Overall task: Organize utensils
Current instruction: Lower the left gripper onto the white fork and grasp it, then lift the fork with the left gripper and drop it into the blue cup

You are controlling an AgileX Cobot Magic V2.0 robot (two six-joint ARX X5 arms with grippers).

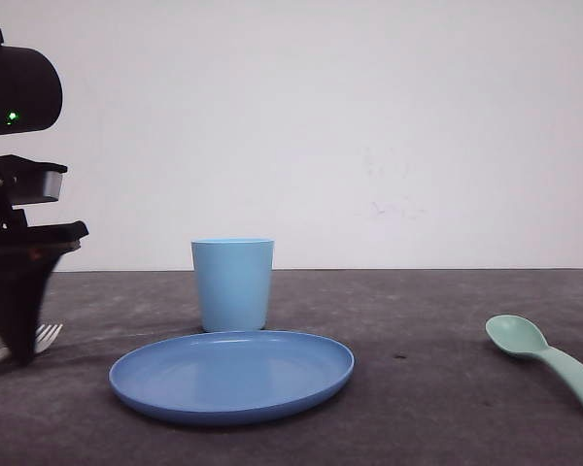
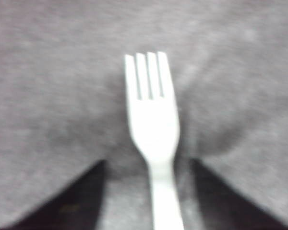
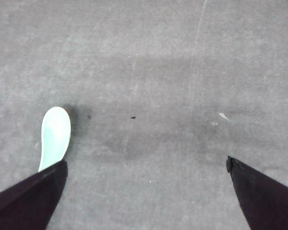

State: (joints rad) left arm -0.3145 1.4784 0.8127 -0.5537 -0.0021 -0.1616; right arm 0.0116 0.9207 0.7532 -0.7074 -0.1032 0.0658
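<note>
- Left wrist view: the fork (image 2: 152,139) lies flat on the dark table (image 2: 48,96), tines pointing away from the camera and handle running back between the two black fingers of the left gripper (image 2: 149,196). The fingers stand apart on either side of the handle with table visible in each gap, so nothing is grasped yet. The picture is blurred, so contact at the tips cannot be ruled out.
- Front view: the left gripper (image 1: 21,340) is down at table level at the left edge, the fork's tines (image 1: 47,336) showing just beside it.
- Step in hand, as judged: closing on the fork handle. Keep the handle centred between the fingers, lower until the tips reach the table, then close squarely; the thin, flat handle may slip or pivot if caught off-centre.
- The spoon (image 1: 549,361) lies on the table at the far right, well apart from the plate (image 1: 231,377) and the cup (image 1: 232,283) behind it.
- Right wrist view: the right gripper (image 3: 144,191) hangs spread wide and empty above the table, the spoon's bowl (image 3: 55,136) just beside one finger.
</note>
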